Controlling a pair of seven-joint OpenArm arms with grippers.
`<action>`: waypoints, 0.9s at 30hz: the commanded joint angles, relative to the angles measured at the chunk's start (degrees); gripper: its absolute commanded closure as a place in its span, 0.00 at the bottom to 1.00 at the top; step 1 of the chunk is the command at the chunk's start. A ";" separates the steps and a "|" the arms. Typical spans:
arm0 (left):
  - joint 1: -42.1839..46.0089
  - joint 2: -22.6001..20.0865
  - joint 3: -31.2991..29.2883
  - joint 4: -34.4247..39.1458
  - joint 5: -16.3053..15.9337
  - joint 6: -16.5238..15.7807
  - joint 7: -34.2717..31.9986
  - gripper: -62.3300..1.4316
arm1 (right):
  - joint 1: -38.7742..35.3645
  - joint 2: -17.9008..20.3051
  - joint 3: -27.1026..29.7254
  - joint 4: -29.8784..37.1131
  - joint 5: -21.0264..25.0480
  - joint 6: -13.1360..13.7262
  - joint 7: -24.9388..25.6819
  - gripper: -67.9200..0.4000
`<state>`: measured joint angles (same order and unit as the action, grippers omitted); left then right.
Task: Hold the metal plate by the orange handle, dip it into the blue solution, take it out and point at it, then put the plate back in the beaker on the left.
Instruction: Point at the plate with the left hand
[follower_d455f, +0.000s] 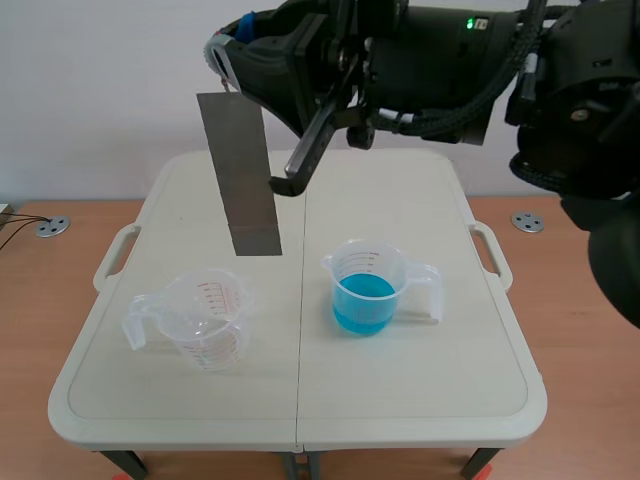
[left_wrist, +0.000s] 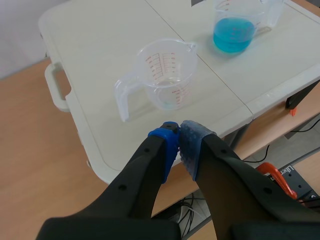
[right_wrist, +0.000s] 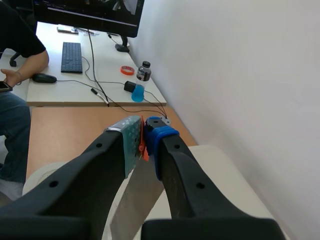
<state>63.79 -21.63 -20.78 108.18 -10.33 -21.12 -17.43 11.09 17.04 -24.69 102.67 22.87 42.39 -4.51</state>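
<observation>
My right tool (right_wrist: 142, 131) is pinching the orange handle (right_wrist: 144, 149) of the one metal plate (follower_d455f: 240, 175). I see the handle only in the right wrist view, because in the scene view the tool covers it. The plate hangs in the air over the left half of the counter (follower_d455f: 420, 400), a little tilted, with its lower edge apart from both beakers.

There are two beakers. The empty beaker (follower_d455f: 205, 322), with red marks, stands near left. The beaker with blue solution (follower_d455f: 363, 292) stands right of the middle seam, close to it.

My left tool (left_wrist: 178, 134) is pressed together on nothing. Only its own wrist view shows it, over the near left edge of the counter, with the empty beaker ahead.

The right arm (follower_d455f: 450, 50) crosses the far part of the scene. Only the right wrist view shows another counter behind, with one keyboard (right_wrist: 71, 50), one mouse (right_wrist: 44, 78), one bottle (right_wrist: 143, 71) and a person's hand (right_wrist: 12, 77).
</observation>
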 joint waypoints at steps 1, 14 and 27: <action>-0.17 -0.20 0.07 0.46 -0.52 -0.13 -1.20 0.90 | -0.13 1.31 1.53 1.90 1.51 -0.09 0.70 0.98; -9.27 -0.35 0.28 0.48 -0.50 -1.64 1.44 0.90 | -5.07 9.05 12.24 5.88 8.59 0.33 -0.79 0.98; -20.87 -2.54 5.55 0.46 -0.52 -1.77 9.07 0.90 | -6.67 11.39 20.28 5.92 10.19 0.33 -2.25 0.98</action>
<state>43.33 -24.16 -15.33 108.18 -10.31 -22.76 -7.73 3.77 28.12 -4.69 107.70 32.27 42.39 -7.38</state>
